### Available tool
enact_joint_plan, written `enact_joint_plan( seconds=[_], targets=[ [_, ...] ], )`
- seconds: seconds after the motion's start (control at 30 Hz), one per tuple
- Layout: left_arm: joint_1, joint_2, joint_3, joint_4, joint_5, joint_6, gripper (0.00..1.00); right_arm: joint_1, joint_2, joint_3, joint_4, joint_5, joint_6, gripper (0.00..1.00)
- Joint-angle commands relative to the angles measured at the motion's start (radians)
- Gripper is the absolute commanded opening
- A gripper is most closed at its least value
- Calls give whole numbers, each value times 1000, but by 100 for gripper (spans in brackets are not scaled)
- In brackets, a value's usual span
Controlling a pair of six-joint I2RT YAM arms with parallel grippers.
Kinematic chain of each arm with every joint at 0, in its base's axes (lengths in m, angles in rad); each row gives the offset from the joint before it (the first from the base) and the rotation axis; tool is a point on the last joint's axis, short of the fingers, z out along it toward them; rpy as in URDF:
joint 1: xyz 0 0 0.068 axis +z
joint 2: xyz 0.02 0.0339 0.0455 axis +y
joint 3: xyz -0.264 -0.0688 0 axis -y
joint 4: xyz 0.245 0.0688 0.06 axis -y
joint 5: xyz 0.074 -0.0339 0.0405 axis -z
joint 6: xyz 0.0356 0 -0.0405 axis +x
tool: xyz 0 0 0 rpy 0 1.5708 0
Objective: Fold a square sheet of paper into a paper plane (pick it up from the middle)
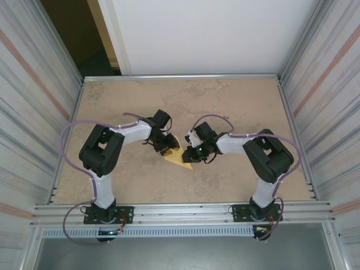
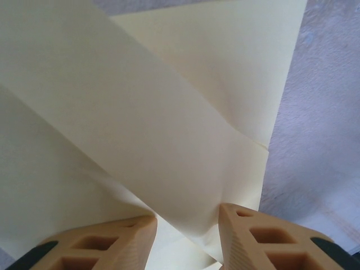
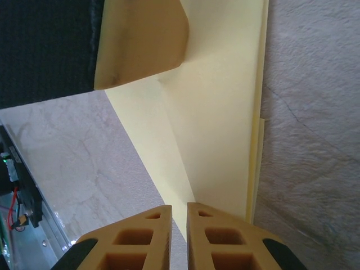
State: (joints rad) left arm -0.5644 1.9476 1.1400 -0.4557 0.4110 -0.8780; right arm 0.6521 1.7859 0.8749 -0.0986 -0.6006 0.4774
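the right end effector (image 3: 179, 212) is almost closed. its two fingers pinch a pointed corner of the paper (image 3: 219, 112) in the thin slit between them. from there the paper runs away as a long creased strip, with doubled layers along its right edge, over the mottled desk (image 3: 315, 112). at the far end a tan finger (image 3: 140, 45) of the other arm overlaps the paper.

the left end effector (image 2: 185, 225) is slack and part open, with its fingers well apart. a folded layer of paper (image 2: 169, 112) dips into the gap between them. i cannot tell if either pad presses on it. beyond the fingers, overlapping flaps spread wide with a diagonal fold across them, and the desk (image 2: 332, 112) shows to the right.

from above, the left end effector (image 1: 166, 147) and the right end effector (image 1: 191, 153) meet near the middle of the desk (image 1: 225, 101). the paper (image 1: 181, 158) is a small yellow pointed shape between them and just toward the near edge. whether it lies flat or is lifted is unclear.
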Motion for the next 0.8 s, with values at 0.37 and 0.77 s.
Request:
enact_joint_plan(
  seconds=[0.37, 0.77],
  targets=[
    [-40, 329, -139, -67, -242, 34, 41, -8, 52, -13, -24, 25, -38, 13],
    [-16, -88, 96, -198, -156, 120, 47, -6, 68, -14, -103, 68, -36, 13]
  ],
)
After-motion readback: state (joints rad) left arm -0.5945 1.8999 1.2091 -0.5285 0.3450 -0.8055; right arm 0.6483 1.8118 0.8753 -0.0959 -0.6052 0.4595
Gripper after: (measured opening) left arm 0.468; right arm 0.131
